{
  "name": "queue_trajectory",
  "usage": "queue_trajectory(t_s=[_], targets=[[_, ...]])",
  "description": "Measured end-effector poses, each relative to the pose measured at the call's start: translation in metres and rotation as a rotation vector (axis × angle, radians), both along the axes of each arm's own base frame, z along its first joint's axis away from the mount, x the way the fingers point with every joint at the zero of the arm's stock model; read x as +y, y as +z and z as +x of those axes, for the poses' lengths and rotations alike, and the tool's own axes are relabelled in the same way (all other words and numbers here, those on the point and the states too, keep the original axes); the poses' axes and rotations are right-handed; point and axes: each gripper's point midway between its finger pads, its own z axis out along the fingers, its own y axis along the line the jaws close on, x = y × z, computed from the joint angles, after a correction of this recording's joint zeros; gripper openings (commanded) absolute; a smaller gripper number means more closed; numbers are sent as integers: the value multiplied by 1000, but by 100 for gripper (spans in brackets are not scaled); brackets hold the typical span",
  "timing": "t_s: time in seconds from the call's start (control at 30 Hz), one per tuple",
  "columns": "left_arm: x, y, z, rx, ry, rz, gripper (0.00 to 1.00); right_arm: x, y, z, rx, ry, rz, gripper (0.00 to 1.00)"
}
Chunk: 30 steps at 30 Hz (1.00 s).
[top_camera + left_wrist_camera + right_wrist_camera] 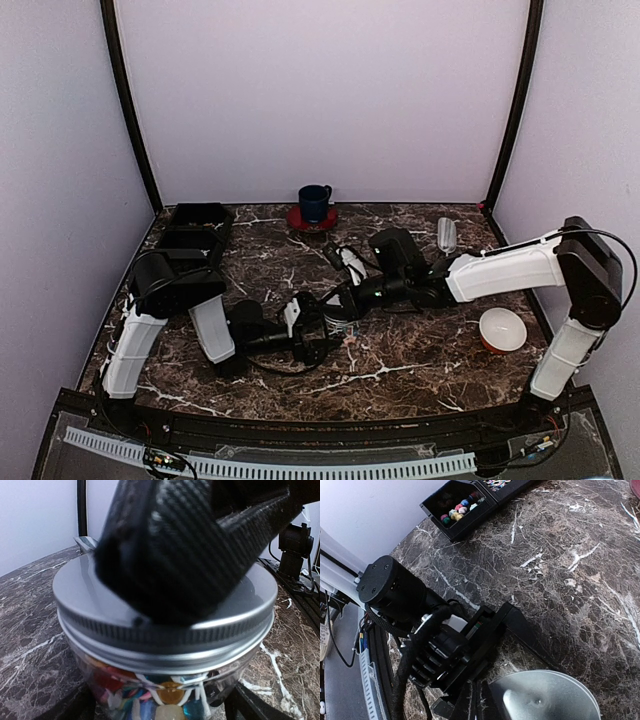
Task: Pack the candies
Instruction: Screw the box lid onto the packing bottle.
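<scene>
Capping the candy jar (125, 680)
The candies (170, 696) are inside the jar; right gripper (167, 607), shut and empty, rests on the lid (80, 590), so keep it centred. Left gripper (322, 325) straddles the jar wide; grip unclear.

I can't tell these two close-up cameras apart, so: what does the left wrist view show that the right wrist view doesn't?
Only the left wrist view shows candies inside the clear jar, and the right hand resting on its silver lid. Only the right wrist view shows black trays holding more candies, plus the left arm. Both show that lid and the marble table.
</scene>
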Motion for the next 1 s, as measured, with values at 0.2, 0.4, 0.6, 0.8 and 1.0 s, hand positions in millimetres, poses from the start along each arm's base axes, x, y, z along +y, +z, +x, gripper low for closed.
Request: queue_trajectory(t_s=[0.2,0.4,0.6,0.8,1.0], targets=[[0,0,0,-1,0,0,88,0,3,-3,-2,5,-6,3],[0,0,0,-1,-1,-1,87,-12,11,-12,4,16,-60,4],[0,0,0,-2,-2,-1,87,-14,49,-24,-27,59,14,5],[-1,0,-1,0,-9,-1,87,-11,21,-29,22,86,-2,2],[3,0,6,3,18,-3,86,-5,-37,-39,126,121,-94,1]])
